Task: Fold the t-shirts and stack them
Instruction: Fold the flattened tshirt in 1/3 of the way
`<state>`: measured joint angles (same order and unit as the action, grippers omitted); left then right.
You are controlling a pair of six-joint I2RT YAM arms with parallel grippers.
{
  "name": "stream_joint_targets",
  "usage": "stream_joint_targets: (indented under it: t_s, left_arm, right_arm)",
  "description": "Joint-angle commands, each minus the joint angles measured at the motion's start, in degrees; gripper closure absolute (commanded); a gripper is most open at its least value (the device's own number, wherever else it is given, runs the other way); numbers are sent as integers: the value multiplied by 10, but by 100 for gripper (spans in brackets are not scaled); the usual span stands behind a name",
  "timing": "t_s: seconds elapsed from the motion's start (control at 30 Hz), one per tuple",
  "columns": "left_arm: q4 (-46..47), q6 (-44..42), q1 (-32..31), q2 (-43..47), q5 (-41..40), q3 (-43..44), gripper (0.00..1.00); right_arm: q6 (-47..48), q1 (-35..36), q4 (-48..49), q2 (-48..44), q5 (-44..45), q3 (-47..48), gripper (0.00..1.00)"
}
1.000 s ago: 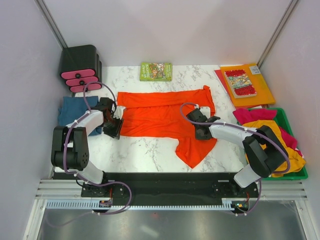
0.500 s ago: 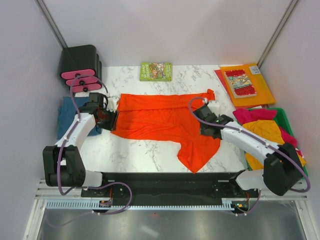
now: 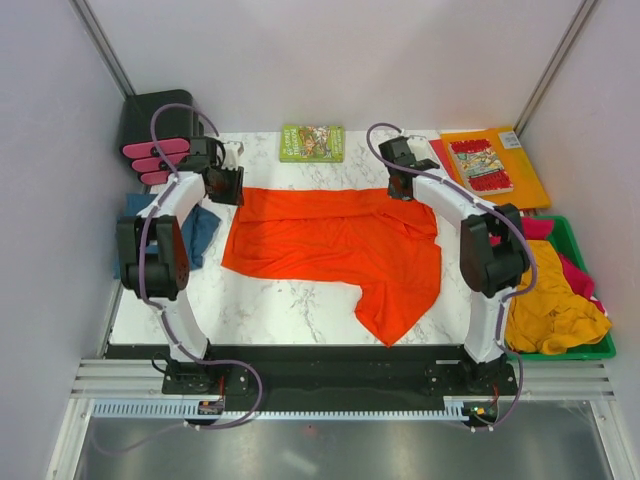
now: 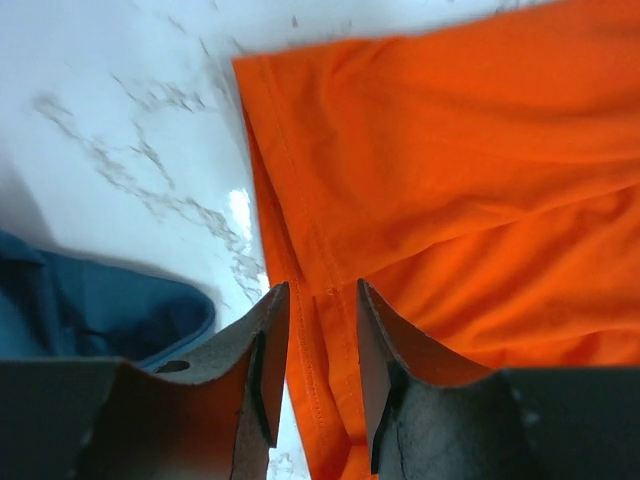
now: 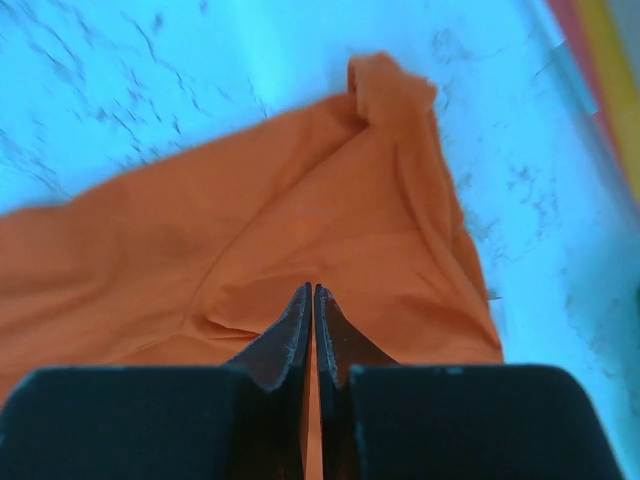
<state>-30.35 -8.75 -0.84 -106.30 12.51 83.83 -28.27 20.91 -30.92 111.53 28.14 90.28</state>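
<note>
A bright orange-red t-shirt (image 3: 330, 240) lies spread on the marble table, one part trailing toward the near edge. My left gripper (image 3: 228, 185) is at the shirt's far left corner. In the left wrist view its jaws (image 4: 322, 295) stand apart astride the stitched hem of the orange t-shirt (image 4: 480, 150), with bare table beside the cloth. My right gripper (image 3: 400, 187) is at the far right corner. Its jaws (image 5: 312, 290) are shut, with nothing between them, above the orange t-shirt (image 5: 300, 200). A teal-blue t-shirt (image 3: 200, 225) lies crumpled at the left.
A green bin (image 3: 600, 350) at the right holds a mustard-yellow shirt (image 3: 550, 300) and a magenta one (image 3: 535, 228). Behind it lies an orange folder (image 3: 525, 185) with a comic book (image 3: 482, 165). A green book (image 3: 312, 142) sits at the back, a black stand (image 3: 160, 125) at the back left.
Both grippers moved to the shirt's far corners. The left side of the shirt was drawn out to the left. The right gripper's jaws closed.
</note>
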Motion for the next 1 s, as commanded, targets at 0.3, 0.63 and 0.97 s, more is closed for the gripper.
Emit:
stream_joint_targets:
  t_s: [0.3, 0.63, 0.97]
  left_arm:
    - [-6, 22, -24, -89, 46, 56, 60]
    - [-4, 27, -38, -98, 45, 54, 59]
    - [-4, 22, -41, -93, 37, 36, 59]
  right_arm:
    - [1, 5, 8, -17, -32, -55, 77]
    - [1, 8, 32, -47, -33, -164, 64]
    - [-6, 7, 65, -32, -55, -180, 65]
